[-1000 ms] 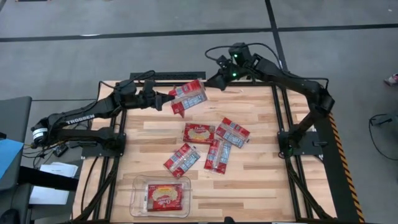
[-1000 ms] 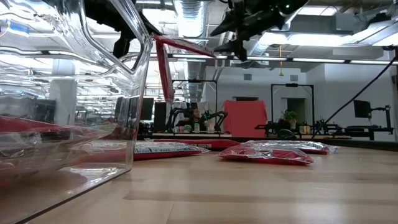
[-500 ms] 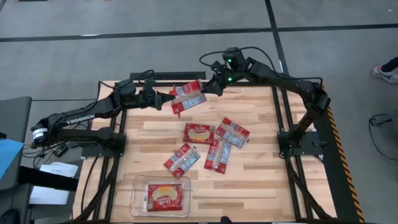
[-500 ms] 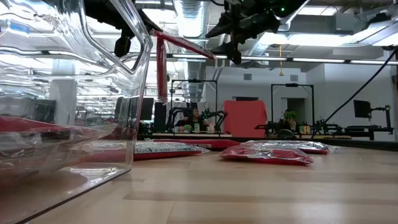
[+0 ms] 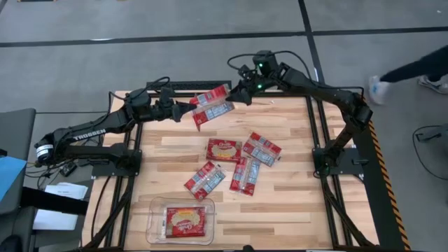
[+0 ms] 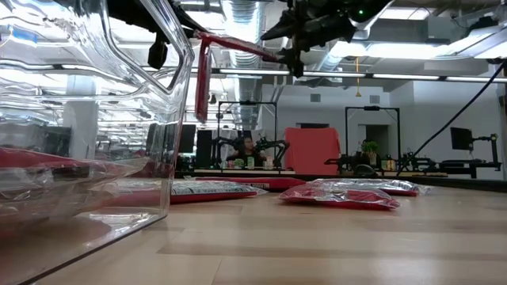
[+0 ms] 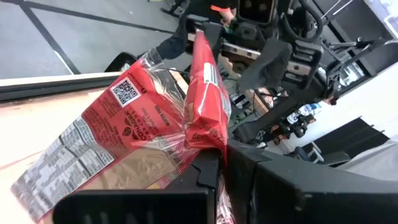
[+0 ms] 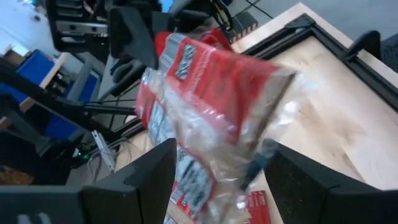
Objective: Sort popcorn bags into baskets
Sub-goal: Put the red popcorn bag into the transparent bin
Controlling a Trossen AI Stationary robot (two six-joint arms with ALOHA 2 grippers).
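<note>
My left gripper (image 5: pixel 187 110) is shut on two red popcorn bags (image 5: pixel 210 106) in crinkled clear wrap, held in the air above the table's far edge. One bag hangs down (image 6: pixel 203 87) and one sticks out toward my right gripper (image 5: pixel 234 94). That gripper is open, its fingers (image 8: pixel 149 180) on either side of that bag's free end (image 8: pixel 249 124). Several more red bags (image 5: pixel 222 148) lie flat mid-table. The clear basket (image 5: pixel 155 222) sits at the near edge with one bag (image 5: pixel 185 220) lying in it. My left gripper pinches the bags between its two fingers at their ends (image 7: pixel 208 140), where red packet and clear wrap bunch together. It comes level from the table's left side. The bags are lifted clear of the table. My right gripper: I cannot tell whether its fingers touch the wrap.
Loose bags (image 5: pixel 261 148), (image 5: pixel 204 179), (image 5: pixel 245 175) lie in a cluster between the arms and the basket. The basket wall (image 6: pixel 170 119) fills the low view's left. Bare wood shows at the table's right and left sides. A person's leg and shoe (image 5: pixel 381 87) pass on the floor beyond the right arm.
My right gripper has hardly moved and is still beside one held bag's free end. My left gripper has raised the bags slightly, and the one sticking out now sits higher.
</note>
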